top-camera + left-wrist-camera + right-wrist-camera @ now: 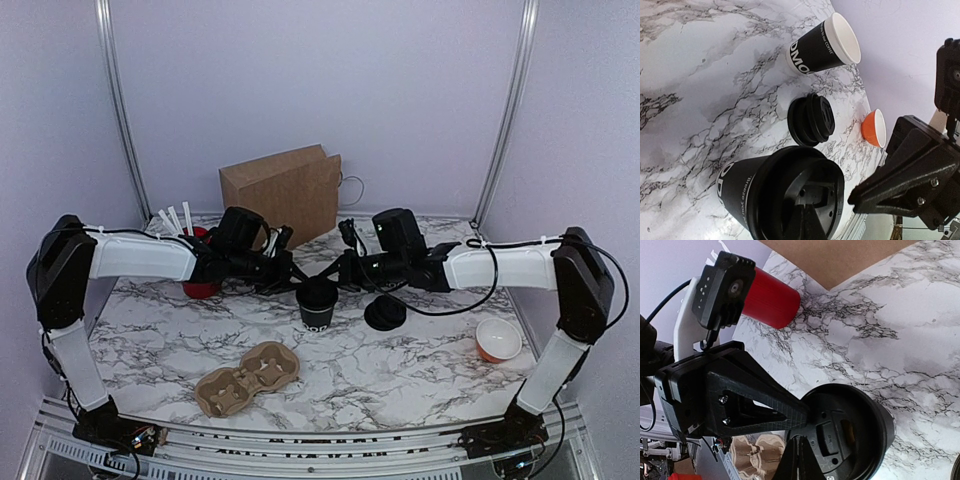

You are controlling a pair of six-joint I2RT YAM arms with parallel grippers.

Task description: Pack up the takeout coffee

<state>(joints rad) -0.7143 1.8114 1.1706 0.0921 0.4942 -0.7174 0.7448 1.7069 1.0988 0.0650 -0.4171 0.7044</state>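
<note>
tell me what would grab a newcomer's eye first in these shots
Both arms meet at the centre of the table, the left gripper and right gripper shut, tips together over the lidded black coffee cup. Behind them stands a brown paper bag; a cardboard cup carrier lies toward the near edge.

White arm links (140, 258), black joints (60, 265), black cables (667, 301)

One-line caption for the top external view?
Left pincer and right pincer, both shut, meet at the lidded coffee cup; a cardboard carrier lies nearby.
</note>
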